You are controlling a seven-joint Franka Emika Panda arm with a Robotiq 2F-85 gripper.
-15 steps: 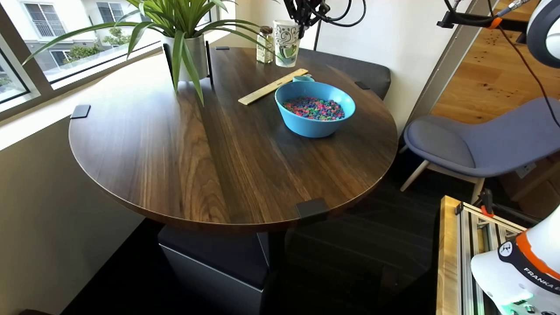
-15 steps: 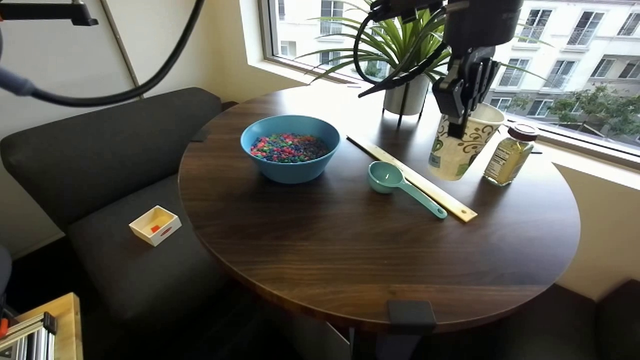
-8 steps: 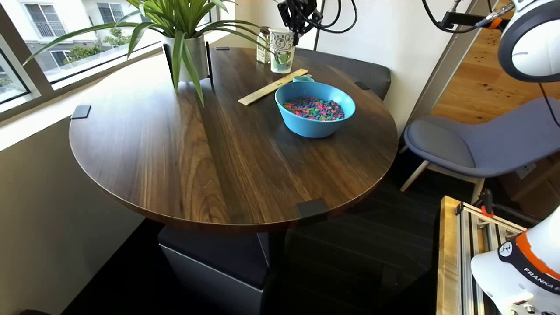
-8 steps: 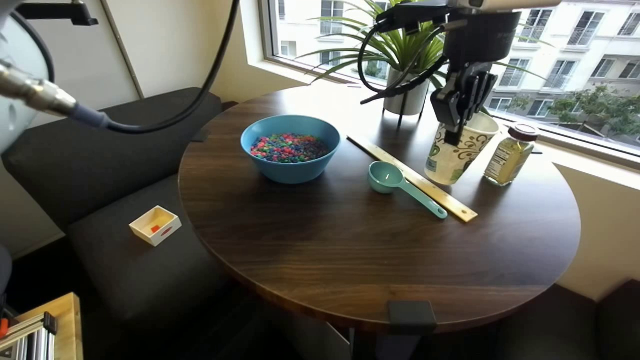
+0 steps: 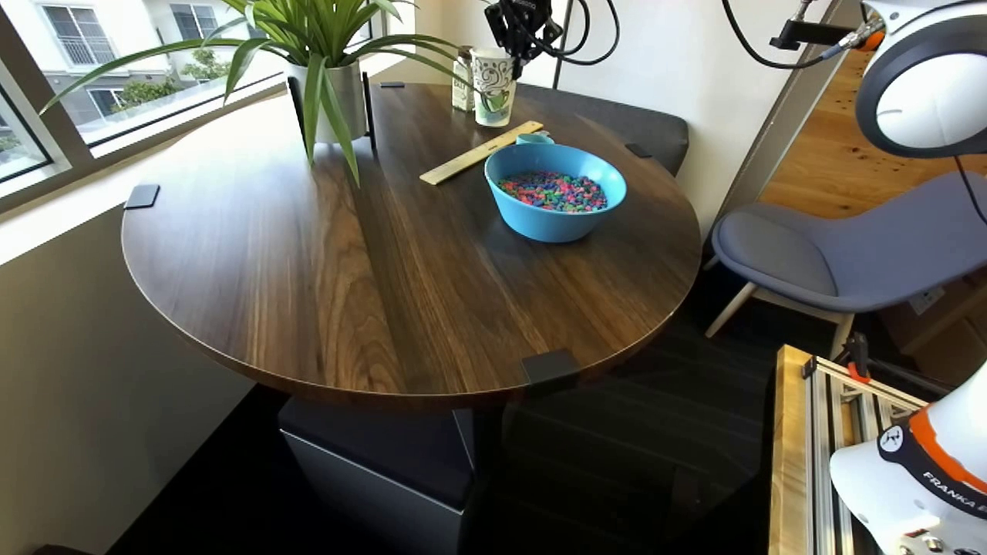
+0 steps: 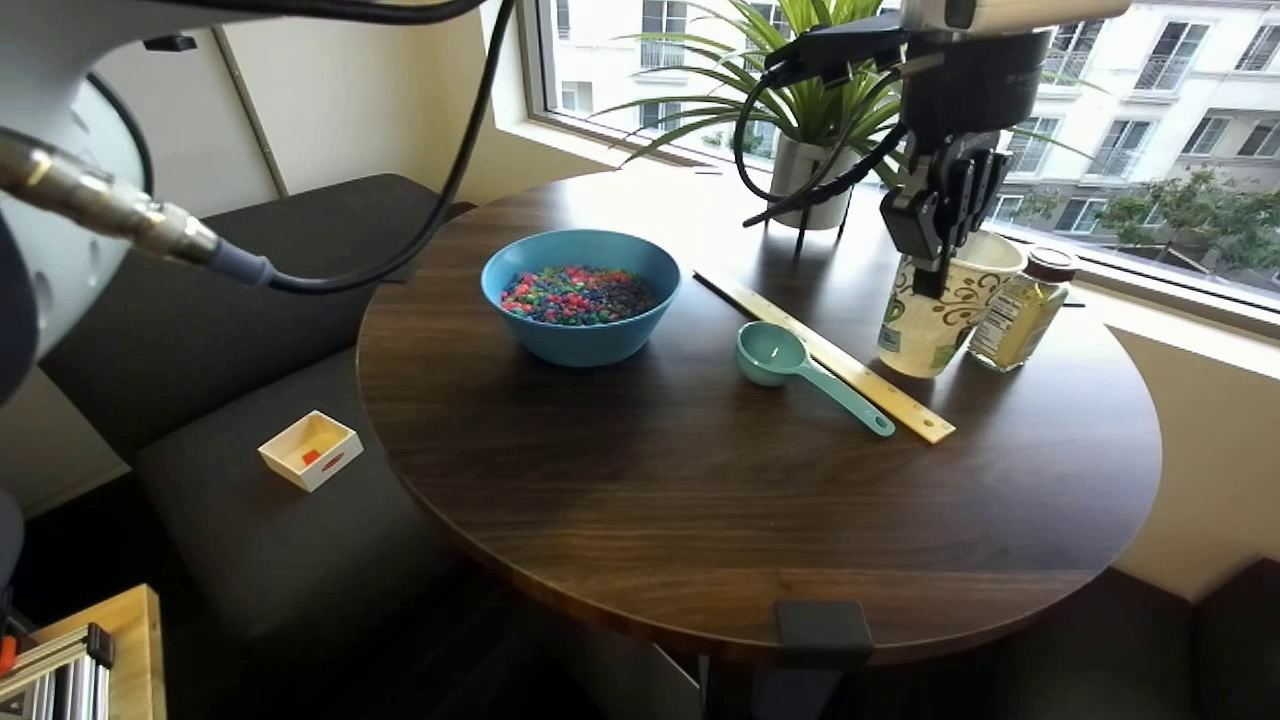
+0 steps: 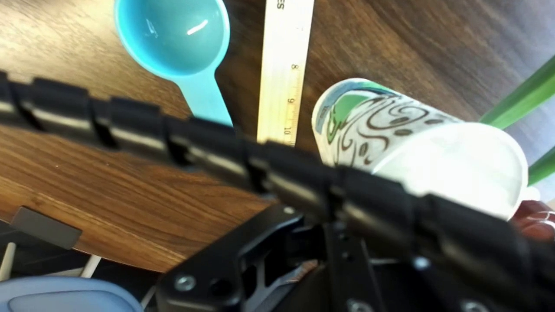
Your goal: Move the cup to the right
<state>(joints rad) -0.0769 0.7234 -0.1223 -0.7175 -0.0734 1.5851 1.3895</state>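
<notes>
in an exterior view, left to right: the blue bowl (image 6: 582,347) contains colored pellets (image 6: 575,296). the teal measuring scoop (image 6: 806,370) lies just beside the wooden ruler (image 6: 850,374). the gripper (image 6: 935,274) is closed on the upper wall of the white paper cup (image 6: 942,320); one fingertip is hidden. the cup is located between the ruler and the glass jar (image 6: 1022,315), about upright. contact of its base with the table (image 6: 600,480) cannot be determined.

From afar I'm seeing brown swirls and green patches decorating the white cup (image 6: 945,320), pink, green and blue bits (image 6: 580,296) speckling the sky-blue bowl (image 6: 580,346), teal tinting the spoon (image 6: 800,368), and dark grain streaking the brown table (image 5: 370,308)
</notes>
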